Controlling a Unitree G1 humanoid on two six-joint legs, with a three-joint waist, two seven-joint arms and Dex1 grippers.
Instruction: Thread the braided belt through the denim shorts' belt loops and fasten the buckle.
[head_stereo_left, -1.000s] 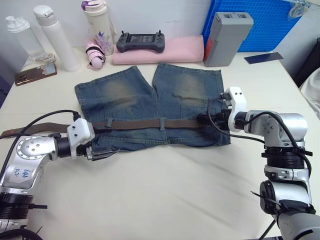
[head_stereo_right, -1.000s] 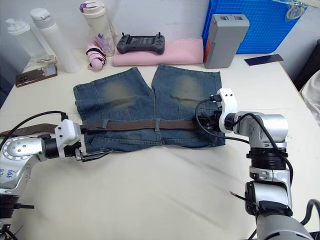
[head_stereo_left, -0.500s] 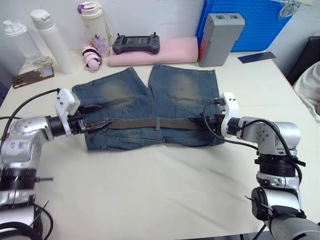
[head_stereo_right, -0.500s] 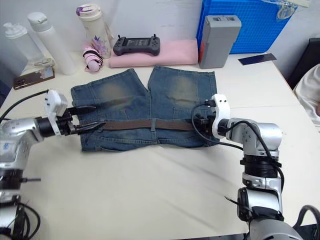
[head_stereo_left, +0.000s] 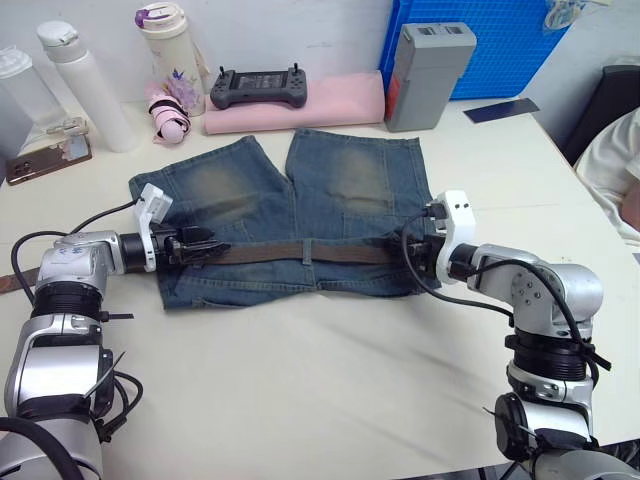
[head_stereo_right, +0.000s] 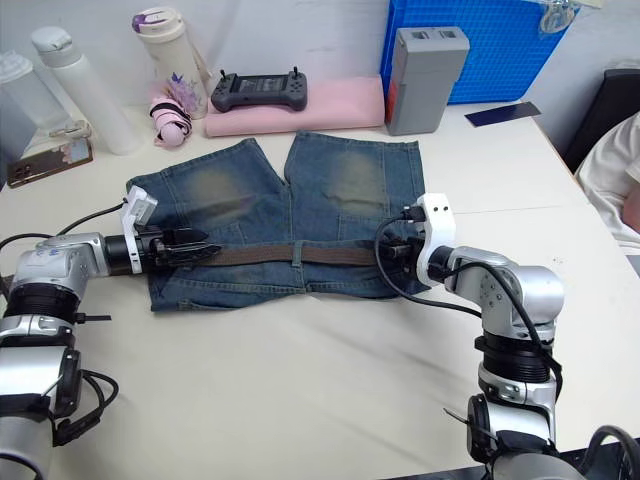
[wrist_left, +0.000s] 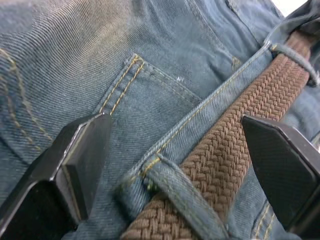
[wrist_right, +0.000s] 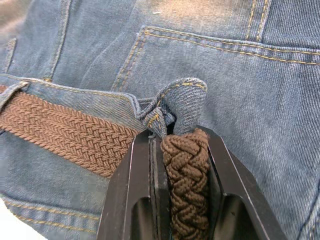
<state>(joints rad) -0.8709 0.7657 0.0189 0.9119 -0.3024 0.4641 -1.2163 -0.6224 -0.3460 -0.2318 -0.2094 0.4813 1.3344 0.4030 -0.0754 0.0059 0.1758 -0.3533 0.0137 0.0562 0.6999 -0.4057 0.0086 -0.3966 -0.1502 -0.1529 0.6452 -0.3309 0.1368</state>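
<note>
Change: left gripper (wrist_left: 175, 165) has moved from beside the shorts (head_stereo_left: 340, 180) onto their waistband.
Left gripper: fingers spread, straddling belt (head_stereo_left: 340, 254).
Right gripper (wrist_right: 185, 165): clamped on belt end.
Belt: threaded along the waistband.

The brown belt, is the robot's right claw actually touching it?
Touching. The right wrist view shows the right gripper with both black fingers pressed against the braided belt, just below a belt loop.

Right pincer (wrist_right: 183, 150) clamps braided belt (wrist_right: 186, 175) at belt loop (wrist_right: 177, 107)
</note>
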